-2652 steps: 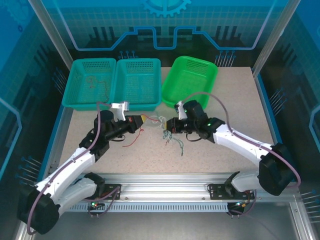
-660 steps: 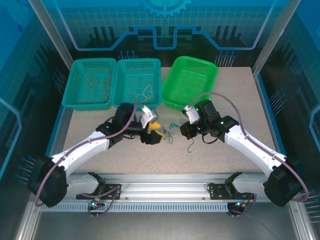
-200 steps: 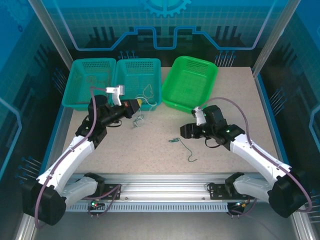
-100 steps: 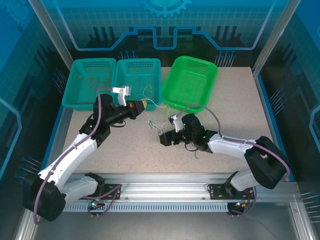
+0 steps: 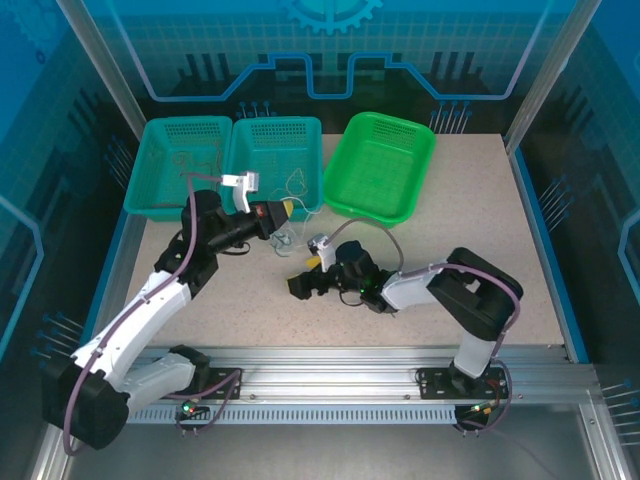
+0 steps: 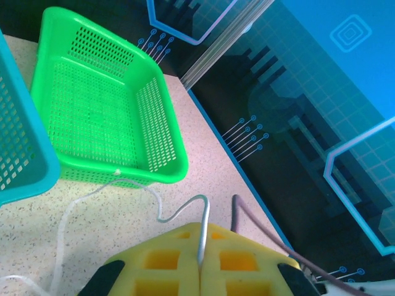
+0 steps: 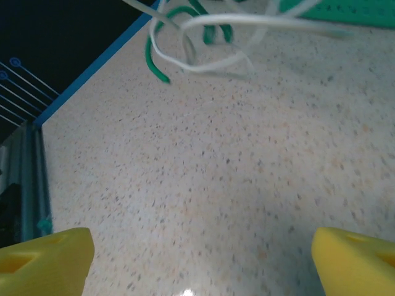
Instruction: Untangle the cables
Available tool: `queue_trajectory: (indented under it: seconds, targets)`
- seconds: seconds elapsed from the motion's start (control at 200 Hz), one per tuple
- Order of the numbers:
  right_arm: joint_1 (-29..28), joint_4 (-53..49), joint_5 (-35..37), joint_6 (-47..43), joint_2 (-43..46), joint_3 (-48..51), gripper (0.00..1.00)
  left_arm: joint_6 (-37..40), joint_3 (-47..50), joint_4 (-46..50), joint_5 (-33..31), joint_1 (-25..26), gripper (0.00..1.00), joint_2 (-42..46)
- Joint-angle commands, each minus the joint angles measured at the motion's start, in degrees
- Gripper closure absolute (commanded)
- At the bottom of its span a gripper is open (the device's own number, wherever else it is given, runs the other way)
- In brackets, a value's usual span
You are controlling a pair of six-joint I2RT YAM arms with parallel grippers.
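Observation:
My left gripper (image 5: 283, 211) is shut on a white cable (image 6: 202, 231), which rises between its yellow fingers (image 6: 160, 265) and curls away over the table. Just below it a small tangle of white and green cables (image 5: 283, 238) hangs down onto the tabletop. My right gripper (image 5: 303, 277) sits low over the table in front of that tangle, wide open, with bare tabletop between its yellow fingertips (image 7: 43, 256). In the right wrist view, white loops (image 7: 210, 61) and a green cable (image 7: 154, 61) lie just beyond the open jaws.
Two teal baskets (image 5: 150, 200) (image 5: 235, 195) stand at the back left, with thin cables lying in them. A bright green basket (image 5: 345, 200) stands tilted at the back centre. The right arm reaches from the right to the table's middle. A blue rim borders the table.
The right arm has swung left across the table toward the tangle and its jaws have opened wider. The tangle has shifted left, under the left gripper, which stays shut.

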State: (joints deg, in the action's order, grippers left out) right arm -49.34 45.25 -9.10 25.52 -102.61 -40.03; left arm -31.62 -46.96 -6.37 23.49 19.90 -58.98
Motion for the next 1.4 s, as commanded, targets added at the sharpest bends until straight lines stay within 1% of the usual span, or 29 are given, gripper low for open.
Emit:
queue_trajectory:
  seconds: [0.0, 0.055, 0.09, 0.12, 0.17, 0.195, 0.215, 0.275, 0.305, 0.345, 0.375, 0.44, 0.515, 0.575, 0.645, 0.775, 0.86, 1.035, 1.091, 1.281, 1.396]
  targets:
    - [-1.5, 13.2, 4.2, -2.4, -3.2, -2.4, 0.07, -0.9, -2.7, 0.0, 0.9, 0.4, 1.00, 2.5]
    - [-1.5, 14.4, 4.6, -2.2, -4.4, -3.5, 0.07, -1.2, -2.8, 0.3, 0.6, 0.4, 1.00, 3.0]
    - [-1.5, 13.7, 4.9, -2.2, -4.8, -4.4, 0.09, -1.4, -2.9, 0.4, 0.4, 0.3, 1.00, 3.4]
    - [-1.5, 12.6, 5.5, -2.2, -5.2, -5.1, 0.12, -1.7, -3.0, 0.5, 0.1, 0.3, 1.00, 3.8]
    - [-1.4, 10.0, 6.5, -2.0, -5.5, -6.1, 0.23, -2.3, -3.0, 0.7, -0.9, 0.3, 1.00, 4.5]
    - [-1.3, 8.4, 6.8, -1.9, -5.5, -6.4, 0.29, -2.5, -3.0, 0.8, -1.5, 0.3, 1.00, 5.0]
    - [-1.1, 7.1, 7.0, -1.8, -5.5, -6.5, 0.37, -2.7, -3.0, 0.7, -2.2, 0.2, 1.00, 5.4]
    - [-0.8, 4.3, 8.5, -1.2, -5.1, -6.2, 0.70, -3.3, -3.3, 1.0, -3.9, 0.0, 1.00, 6.8]
    - [-0.6, 4.2, 9.1, -0.8, -4.8, -5.3, 0.83, -3.4, -3.7, 1.5, -4.5, -0.2, 1.00, 7.4]
    - [-0.2, 4.6, 9.5, 0.1, -4.3, -3.8, 0.95, -3.4, -4.3, 2.1, -5.4, -0.7, 1.00, 8.2]
    - [0.1, 4.6, 9.6, 0.7, -3.9, -2.8, 1.00, -3.4, -4.9, 2.4, -6.1, -1.2, 1.00, 8.9]
    - [0.7, 2.1, 10.1, 1.5, -2.2, -1.1, 1.00, -3.3, -6.5, 3.8, -7.1, -2.6, 1.00, 9.8]
    - [1.3, -4.6, 10.9, 1.4, 0.4, -0.1, 1.00, -2.3, -9.7, 7.7, -9.1, -5.0, 1.00, 10.5]
    - [1.9, -9.1, 10.9, 2.4, 2.9, 1.2, 1.00, 0.2, -13.0, 12.4, -11.6, -7.5, 1.00, 10.9]
    - [2.5, -10.2, 10.5, 3.3, 6.6, 4.4, 1.00, 3.3, -16.7, 17.1, -14.7, -10.4, 1.00, 11.1]
    - [4.1, -19.3, 12.5, 4.4, 13.1, 7.0, 1.00, 6.9, -21.0, 20.7, -17.4, -15.1, 1.00, 11.1]
    - [6.5, -21.1, 12.9, 5.9, 17.4, 10.8, 1.00, 7.5, -22.0, 21.8, -18.6, -18.0, 1.00, 11.1]
    - [12.9, -26.4, 14.4, 10.4, 27.4, 19.2, 1.00, 7.1, -21.6, 23.0, -18.8, -22.2, 1.00, 11.2]
    - [14.1, -27.7, 14.2, 10.5, 30.5, 20.9, 1.00, 6.3, -20.9, 22.4, -17.6, -23.0, 1.00, 11.1]
    - [14.9, -36.8, 16.5, 10.0, 38.7, 21.3, 1.00, 4.3, -19.6, 19.8, -15.3, -23.4, 1.00, 9.6]
    - [14.9, -39.8, 15.9, 9.3, 41.3, 20.9, 1.00, 3.2, -20.4, 16.6, -9.8, -23.4, 1.00, 6.8]
